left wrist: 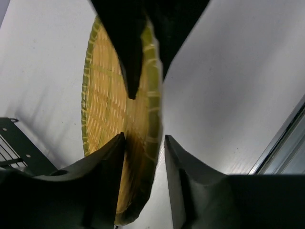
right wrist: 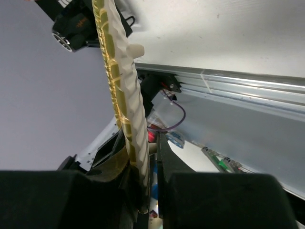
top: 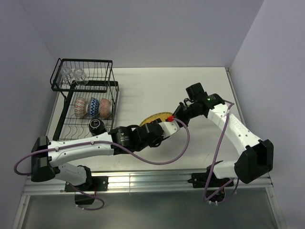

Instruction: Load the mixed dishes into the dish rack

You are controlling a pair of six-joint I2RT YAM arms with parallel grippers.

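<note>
Mid-bench [top: 157,86], between your two arms, the yellow plate [top: 155,117] is up on edge; I can't tell if its rim touches the surface. Your right fingers [right wrist: 167,160] are clamped tight on the plate's rim. Your left fingers [left wrist: 107,167] straddle the rim close by, one pad against the face and the other with a sliver of gap, so they're parted and not gripping.

Far left is the dish rack [top: 85,61]. Both clear glasses [top: 72,74] are in the upper basket, the three patterned bowls [top: 93,107] stand in the lower slots, and the dark mug [top: 96,125] looks seated at the near end.

By my read, six of seven pieces are loaded and only the plate is out. Left to do: close the left fingers, release the right, and slot the plate into a free wire.
</note>
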